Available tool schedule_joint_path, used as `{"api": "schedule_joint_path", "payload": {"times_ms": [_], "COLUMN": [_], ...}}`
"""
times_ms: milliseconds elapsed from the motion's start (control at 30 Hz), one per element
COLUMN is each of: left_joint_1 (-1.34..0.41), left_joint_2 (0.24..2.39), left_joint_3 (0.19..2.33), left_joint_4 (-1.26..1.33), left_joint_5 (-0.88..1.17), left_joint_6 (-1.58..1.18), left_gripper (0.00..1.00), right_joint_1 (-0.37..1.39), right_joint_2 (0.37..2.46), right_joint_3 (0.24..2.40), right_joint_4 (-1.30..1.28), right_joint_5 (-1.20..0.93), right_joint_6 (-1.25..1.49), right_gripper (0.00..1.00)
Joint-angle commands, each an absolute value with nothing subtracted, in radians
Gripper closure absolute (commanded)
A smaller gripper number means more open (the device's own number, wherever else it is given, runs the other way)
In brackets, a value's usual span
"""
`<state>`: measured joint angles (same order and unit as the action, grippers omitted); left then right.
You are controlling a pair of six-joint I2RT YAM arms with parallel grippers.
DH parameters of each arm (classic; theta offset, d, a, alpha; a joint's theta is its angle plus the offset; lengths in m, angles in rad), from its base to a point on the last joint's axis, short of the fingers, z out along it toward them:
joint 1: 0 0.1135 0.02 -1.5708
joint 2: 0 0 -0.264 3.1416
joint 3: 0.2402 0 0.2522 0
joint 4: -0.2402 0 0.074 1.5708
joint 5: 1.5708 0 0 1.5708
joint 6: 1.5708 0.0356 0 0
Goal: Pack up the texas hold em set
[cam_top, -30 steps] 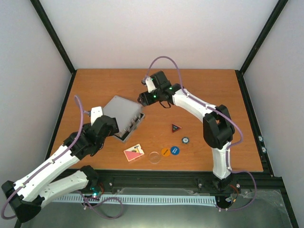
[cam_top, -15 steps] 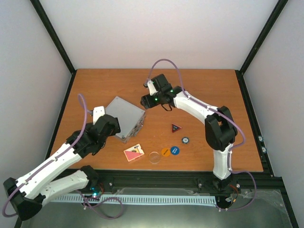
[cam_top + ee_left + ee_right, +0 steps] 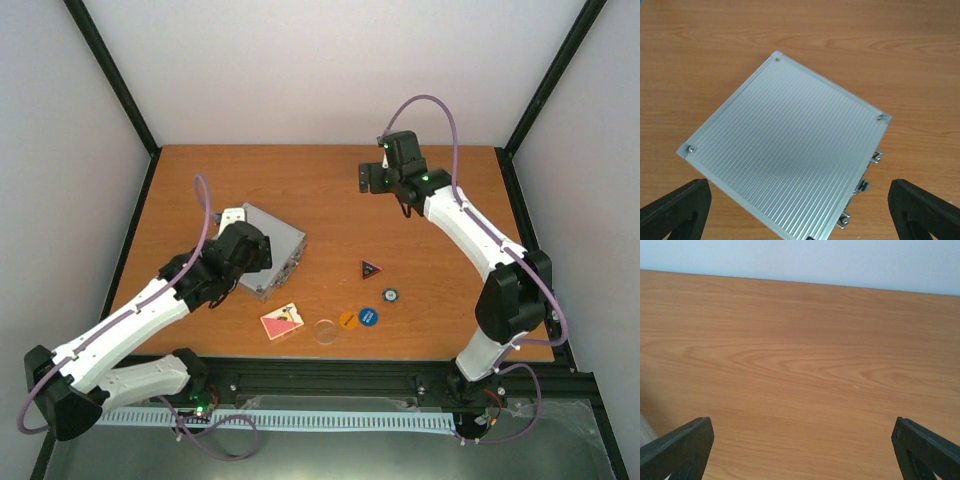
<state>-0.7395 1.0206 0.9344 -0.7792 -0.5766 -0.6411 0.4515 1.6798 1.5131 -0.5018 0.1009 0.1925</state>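
Observation:
The silver aluminium case point(image 3: 280, 245) lies flat with its lid down on the left half of the table; its ribbed lid point(image 3: 785, 150) fills the left wrist view, latches on its right edge. My left gripper point(image 3: 243, 252) hovers over it, open point(image 3: 800, 205), holding nothing. My right gripper point(image 3: 372, 180) is open above bare wood at the back point(image 3: 802, 445). Loose in front of the case lie a pink card deck point(image 3: 281, 321), a clear disc point(image 3: 325, 331), an orange disc point(image 3: 347, 320), a blue disc point(image 3: 368, 317), a blue-white chip point(image 3: 389, 296) and a red-black triangle point(image 3: 371, 268).
Black frame posts and white walls close in the wooden table point(image 3: 450, 330) on three sides. A black rail point(image 3: 330, 375) runs along the near edge by the arm bases.
The case lid has come down from tilted to flat. My right gripper opened, left the case and swung to the back right. My left gripper moved forward over the lid.

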Motion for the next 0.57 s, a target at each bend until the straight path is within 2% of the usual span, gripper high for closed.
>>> {"api": "schedule_joint_path", "payload": {"times_ms": [0,167,533], "left_joint_1": [-0.733,-0.733,-0.733], "left_joint_2": [1.022,1.022,1.039], "left_joint_3": [0.999,1.017,1.012], "left_joint_4": [-0.74,-0.733,-0.73], "left_joint_5": [-0.545,-0.538,-0.527], "left_joint_6": [-0.578,-0.544,-0.542], "left_gripper": [0.0,0.0,0.0], "right_joint_1": [0.434,0.434,0.433], "right_joint_2": [1.658,1.61,1.543], "right_joint_3": [1.483,1.431,1.33], "right_joint_4": [-0.564,-0.558,-0.526], "right_joint_5": [0.265,0.343,0.372], "right_joint_6": [0.228,0.253,0.254], "right_gripper": [0.0,0.0,0.0]}}
